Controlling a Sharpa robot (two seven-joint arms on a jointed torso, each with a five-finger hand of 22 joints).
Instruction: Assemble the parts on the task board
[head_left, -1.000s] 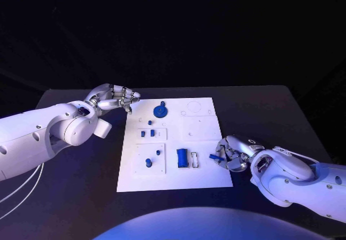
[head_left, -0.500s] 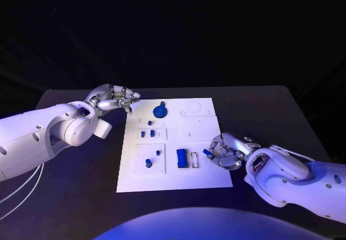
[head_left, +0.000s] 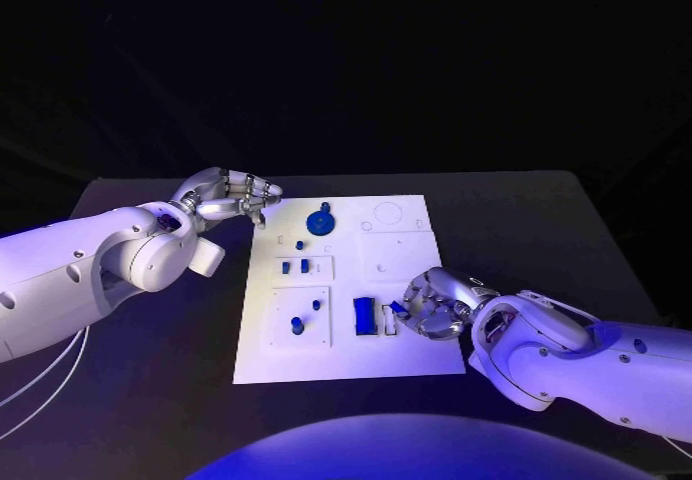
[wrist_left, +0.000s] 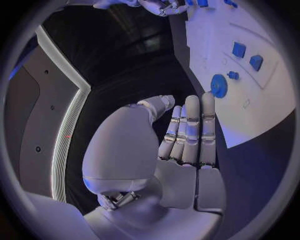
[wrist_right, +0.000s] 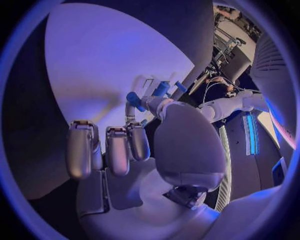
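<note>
The white task board (head_left: 411, 262) lies mid-table. On it are a round blue part (head_left: 320, 220), small blue pegs (head_left: 294, 267), a single peg (head_left: 297, 324) and a blue block (head_left: 365, 316) beside a white slot. My right hand (head_left: 437, 305) hovers over the board's near right part and pinches a small blue part (head_left: 397, 307) just right of the block. The right wrist view shows this blue part (wrist_right: 134, 98) between thumb and a finger, above the board (wrist_right: 106, 55). My left hand (head_left: 231, 195) rests off the board's far left corner, fingers nearly straight, holding nothing.
In the left wrist view, the left hand (wrist_left: 184, 145) lies with its fingers held together beside the board's edge (wrist_left: 250, 115), near the round blue part (wrist_left: 219, 86). Bare black table (head_left: 159, 350) surrounds the board on all sides.
My right hand has moved left over the board with the small blue part, from the board's right edge to beside the blue block. The left hand has stayed put.
</note>
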